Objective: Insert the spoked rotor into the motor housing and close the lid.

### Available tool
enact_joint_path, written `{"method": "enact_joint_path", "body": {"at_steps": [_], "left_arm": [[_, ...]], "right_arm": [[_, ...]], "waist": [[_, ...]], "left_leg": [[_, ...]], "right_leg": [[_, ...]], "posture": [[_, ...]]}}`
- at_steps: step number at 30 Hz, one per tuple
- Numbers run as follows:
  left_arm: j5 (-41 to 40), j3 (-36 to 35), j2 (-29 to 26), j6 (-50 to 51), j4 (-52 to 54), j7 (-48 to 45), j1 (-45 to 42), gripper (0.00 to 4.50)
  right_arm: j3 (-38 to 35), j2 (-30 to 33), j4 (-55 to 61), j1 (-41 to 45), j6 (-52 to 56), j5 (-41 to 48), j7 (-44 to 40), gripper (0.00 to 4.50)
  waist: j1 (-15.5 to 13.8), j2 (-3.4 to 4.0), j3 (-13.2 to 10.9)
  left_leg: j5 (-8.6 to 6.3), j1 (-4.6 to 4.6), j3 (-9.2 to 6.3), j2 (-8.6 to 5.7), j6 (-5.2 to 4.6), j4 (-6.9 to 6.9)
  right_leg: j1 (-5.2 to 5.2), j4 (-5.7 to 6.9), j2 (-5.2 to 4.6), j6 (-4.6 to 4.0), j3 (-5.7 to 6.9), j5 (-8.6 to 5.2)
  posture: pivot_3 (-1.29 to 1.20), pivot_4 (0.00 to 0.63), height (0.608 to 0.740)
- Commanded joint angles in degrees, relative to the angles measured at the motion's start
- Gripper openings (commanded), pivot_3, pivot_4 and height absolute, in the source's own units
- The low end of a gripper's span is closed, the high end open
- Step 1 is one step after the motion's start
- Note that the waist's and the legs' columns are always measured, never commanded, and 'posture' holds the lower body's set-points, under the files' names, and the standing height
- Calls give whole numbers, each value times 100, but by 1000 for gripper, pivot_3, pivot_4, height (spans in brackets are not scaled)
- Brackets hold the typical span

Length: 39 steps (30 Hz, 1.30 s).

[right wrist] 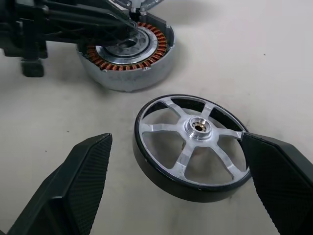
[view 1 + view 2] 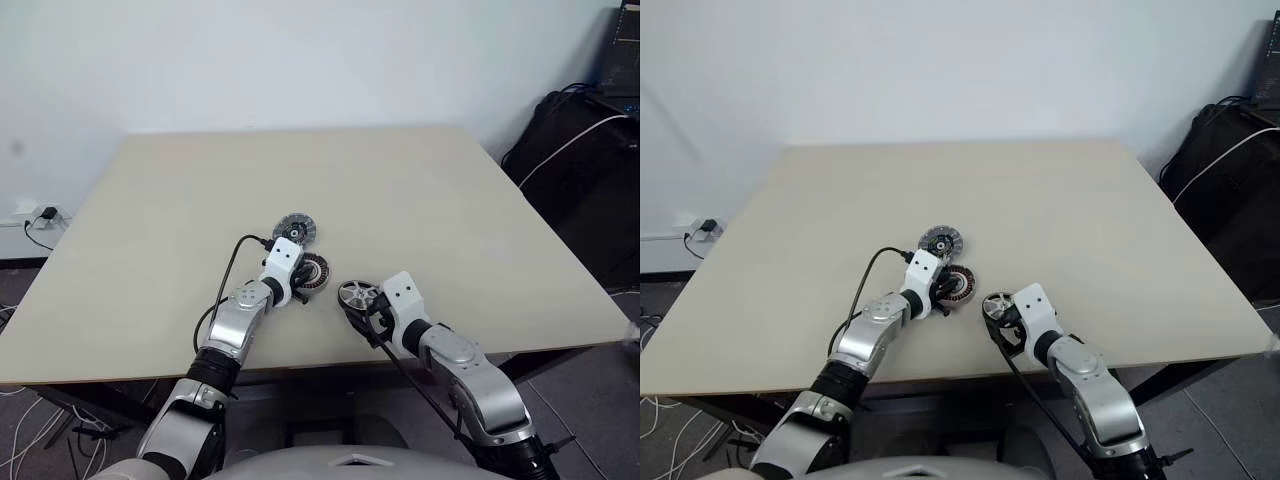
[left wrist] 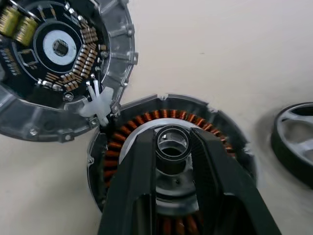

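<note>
Rotor: I see the spoked rotor [image 1: 191,148] lying flat on the worktop [image 2: 400,200], lower centre of the head view, hub up
Right tool: my right tool [image 1: 186,196] is spread wide, one finger on each side of the rotor's rim, neither touching it (it lies straight ahead between them)
Housing: the motor housing [image 2: 314,272] sits just left of the rotor in the head view, near it but apart, copper windings facing up
Left tool: my left tool [image 3: 172,154] is closed on a small metal ring, held over the hollow centre of the housing
Lid: the lid [image 2: 294,229] lies just above the housing in the head view, rim touching it, circuit face up
Key relation: the right arm is clearly nearer the rotor; once lifted, I judge it must go left to the housing, whose centre the left tool now occupies
</note>
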<state>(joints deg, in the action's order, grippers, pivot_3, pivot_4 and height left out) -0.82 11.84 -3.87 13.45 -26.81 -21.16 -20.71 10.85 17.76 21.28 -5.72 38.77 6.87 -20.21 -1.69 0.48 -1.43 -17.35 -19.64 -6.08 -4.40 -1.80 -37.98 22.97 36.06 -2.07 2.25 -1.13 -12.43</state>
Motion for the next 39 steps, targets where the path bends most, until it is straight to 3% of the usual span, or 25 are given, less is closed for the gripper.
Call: {"method": "enact_joint_path", "body": {"at_steps": [1, 8, 18, 20, 25, 28, 32, 33, 39], "left_arm": [[136, 2, 94, -341, -334, 89, -259, 676], [82, -92, 256, -541, -778, 78, -371, 676], [29, -118, 190, -445, 47, -60, -26, 4041], [23, -119, 134, -389, 443, -64, 132, 4041], [-24, -189, -13, -195, 1455, -10, 584, 2510], [-82, -250, -89, -72, 1983, 25, 895, 1512], [-127, -356, -187, 35, 2478, 99, 1316, 170], [-164, -399, -201, 25, 2586, 103, 1437, 0], [-332, -388, -433, -97, 3054, -138, 2231, 0]], "right_arm": [[-40, -14, 251, 27, -139, -17, 43, 4500], [-43, -20, 285, 3, -140, -3, 56, 4500], [-26, -25, 295, 27, -139, 10, 41, 4500], [-28, -26, 310, 39, -138, 25, 25, 4500], [-17, -85, 332, 147, -143, 87, -19, 4500], [23, -152, 299, 269, -92, 101, -12, 3848], [132, -293, 110, 561, 0, -12, 103, 2531], [164, -347, 23, 677, 35, -63, 162, 2243], [435, -727, -749, 1585, 290, -364, 445, 219]], "waist": [[-4, -1, 0], [-7, -1, 1], [9, 0, 1], [5, 0, 1], [1, 0, 1], [6, 2, 2], [19, 5, 5], [26, 5, 5], [41, 6, 6]], "left_leg": [[0, -1, 0, 0, 0, 0], [0, 0, 0, -2, -2, -7], [0, 1, 1, -2, -3, -9], [0, 0, 1, -1, -3, -8], [0, 0, 1, -2, -4, -10], [0, 1, 1, -2, -3, -10], [1, 3, 1, -1, -1, -10], [2, 4, 1, -1, -1, -10], [6, 6, 2, -1, 3, -10]], "right_leg": [[0, 0, 0, -1, -1, 1], [-4, 0, -1, 5, 1, 4], [-3, 2, 0, -1, 1, 9], [-3, 2, 0, -3, -2, 10], [-4, 2, -1, -5, -5, 11], [-4, 2, 0, -5, -6, 11], [-4, 6, 1, -6, -7, 12], [-3, 6, 1, -6, -7, 12], [2, 13, 1, -14, -7, 16]], "posture": [[0, 0, 740], [0, 0, 740], [0, 0, 740], [0, 0, 740], [0, 0, 740], [0, 0, 740], [0, 0, 740], [0, 0, 740], [0, 0, 740]]}}
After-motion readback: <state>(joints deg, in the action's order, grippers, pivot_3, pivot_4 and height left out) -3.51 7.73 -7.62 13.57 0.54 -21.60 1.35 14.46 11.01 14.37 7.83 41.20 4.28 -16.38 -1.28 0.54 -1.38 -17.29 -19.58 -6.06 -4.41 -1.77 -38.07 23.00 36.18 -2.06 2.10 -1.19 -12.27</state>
